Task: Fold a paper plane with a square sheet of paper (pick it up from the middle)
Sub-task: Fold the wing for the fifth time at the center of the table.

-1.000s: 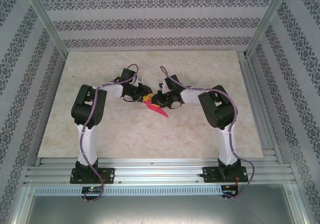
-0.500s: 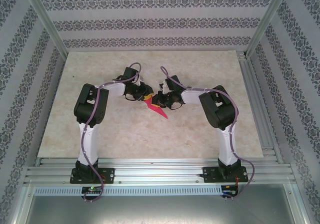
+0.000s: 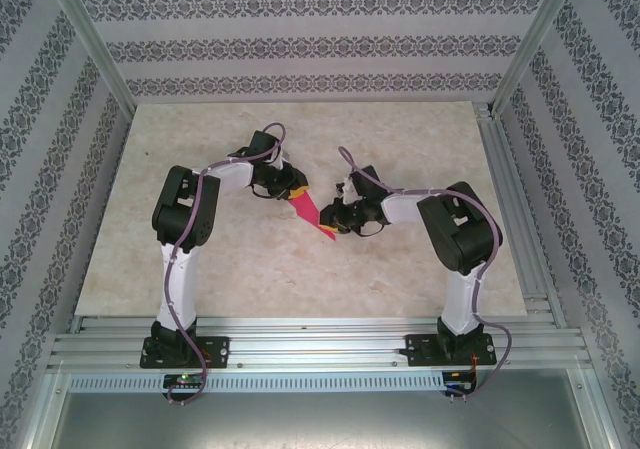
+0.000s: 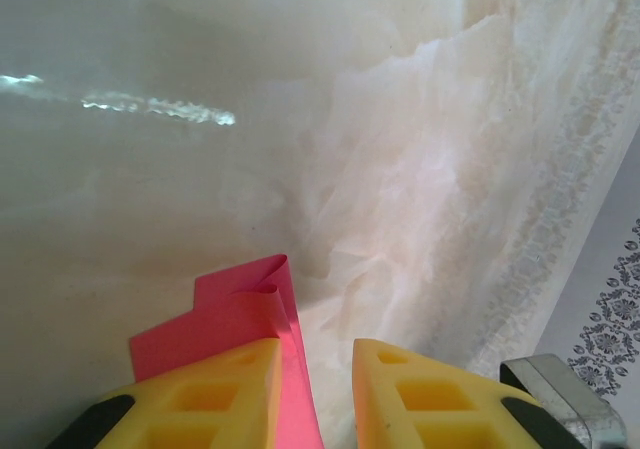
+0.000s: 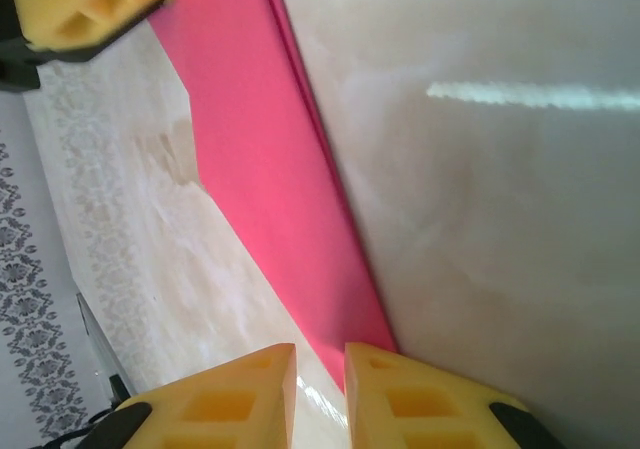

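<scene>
right gripper (image 3: 335, 227) shifted toward 5 o'clock, narrow gap at paper plane (image 3: 313, 212) tip | left gripper (image 3: 292, 183) narrow, astride 11 o'clock end | beige marbled counter (image 3: 400, 269) | patterned walls (image 3: 320, 44)

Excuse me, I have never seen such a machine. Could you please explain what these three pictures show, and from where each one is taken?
These are two robot arms bolted at the near edge of a pale table. The wide picture looks down from above and behind them. The other two come from cameras on the wrists, so the yellow fingers at the bottom belong to each arm's own gripper. Between the arms is a folded magenta-red paper, narrow and pointed. The left gripper is at its far end, the right gripper at its near tip. A gap shows between each pair of fingers, so I cannot tell whether they pinch it.
</scene>
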